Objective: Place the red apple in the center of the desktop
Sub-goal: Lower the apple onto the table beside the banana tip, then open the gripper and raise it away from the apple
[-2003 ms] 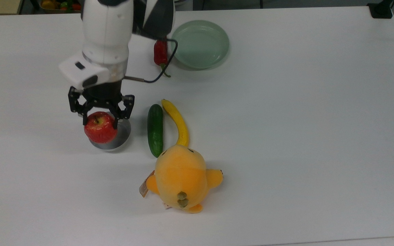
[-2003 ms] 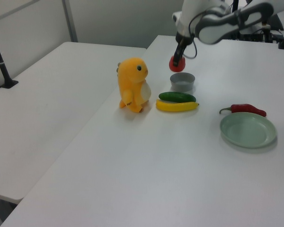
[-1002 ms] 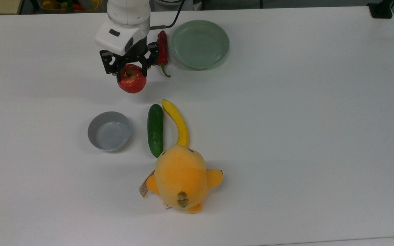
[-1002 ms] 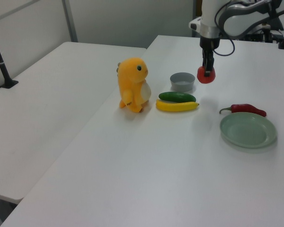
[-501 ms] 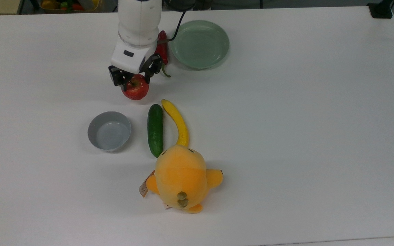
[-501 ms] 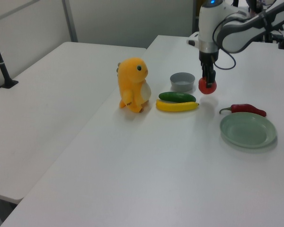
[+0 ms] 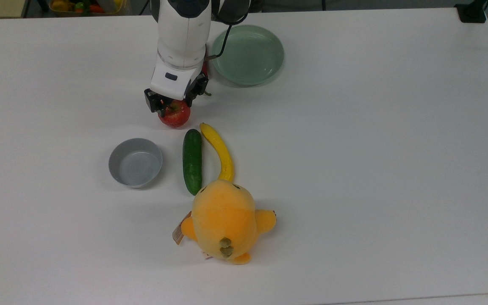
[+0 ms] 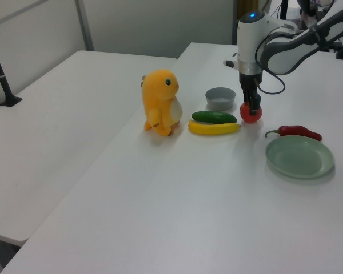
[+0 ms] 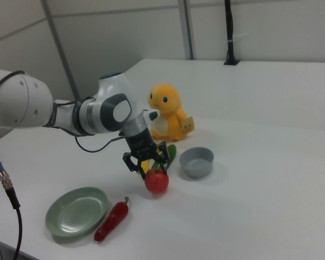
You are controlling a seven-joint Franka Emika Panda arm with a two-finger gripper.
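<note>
Between the hand's (image 7: pixel 174 104) closed fingers (gripped from above) sits the red apple (image 7: pixel 175 116).

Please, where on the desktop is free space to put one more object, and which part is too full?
The desktop is bare across the top view's right half, beyond the green plate and plush toy, and along the top view's left edge past the grey bowl. Crowded: the middle strip, where gripper, red apple, cucumber and banana sit close.

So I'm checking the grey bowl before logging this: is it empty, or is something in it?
Empty. The grey bowl shows a bare inside; the red apple sits apart from it.
</note>
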